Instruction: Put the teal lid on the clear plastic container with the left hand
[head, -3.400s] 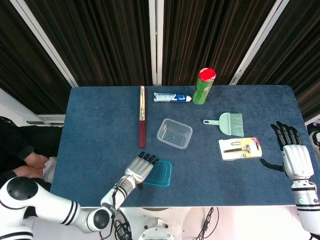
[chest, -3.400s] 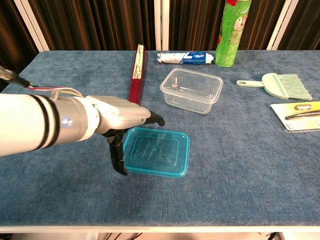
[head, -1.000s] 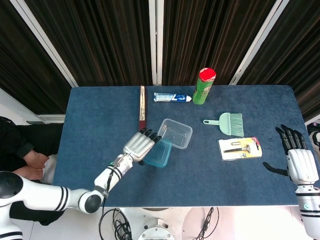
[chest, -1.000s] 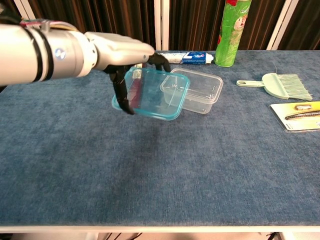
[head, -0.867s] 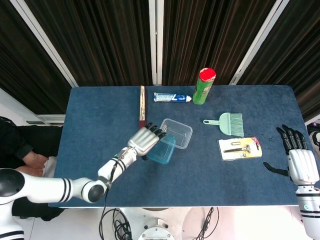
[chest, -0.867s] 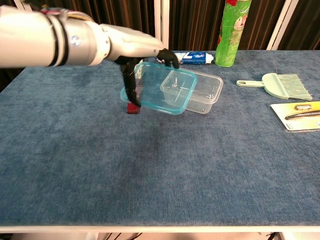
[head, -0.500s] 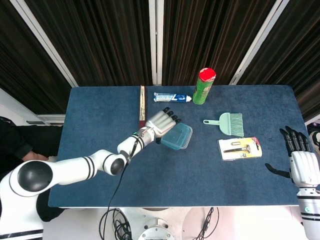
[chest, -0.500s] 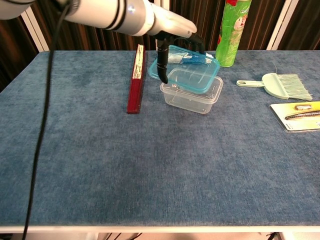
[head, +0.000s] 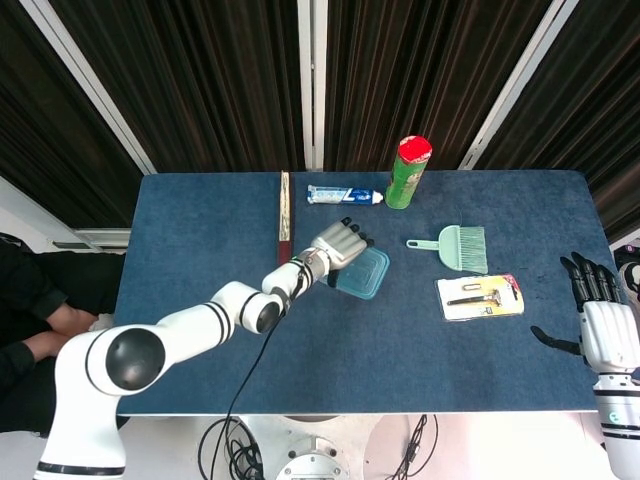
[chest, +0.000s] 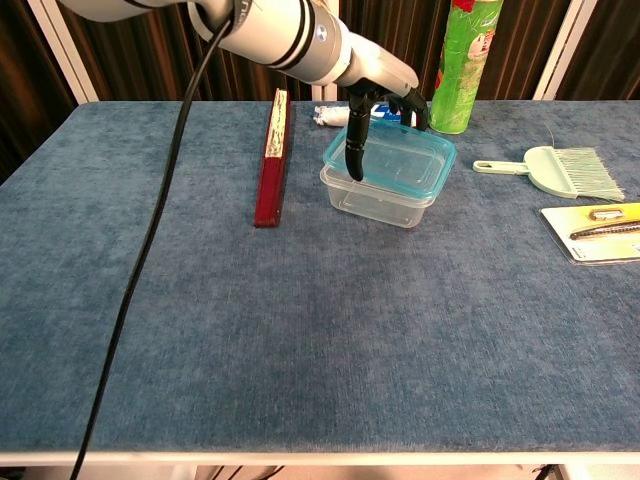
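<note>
The teal lid (chest: 398, 160) (head: 363, 273) lies over the clear plastic container (chest: 380, 203) at the table's middle, a little askew toward the far right. My left hand (chest: 378, 90) (head: 337, 245) grips the lid at its far left edge, thumb down along the near side. The container is mostly hidden under the lid in the head view. My right hand (head: 598, 325) hangs off the table's right edge with its fingers spread and nothing in them; the chest view does not show it.
A red-and-wood stick (chest: 268, 160) lies left of the container. Behind it are a toothpaste tube (head: 343, 195) and a green can (chest: 465, 62). To the right lie a green brush (chest: 562, 170) and a carded razor (chest: 598, 230).
My left hand has carried the teal lid from the near edge of the table up and across, and now lowers it onto the container. The right hand has drifted slightly.
</note>
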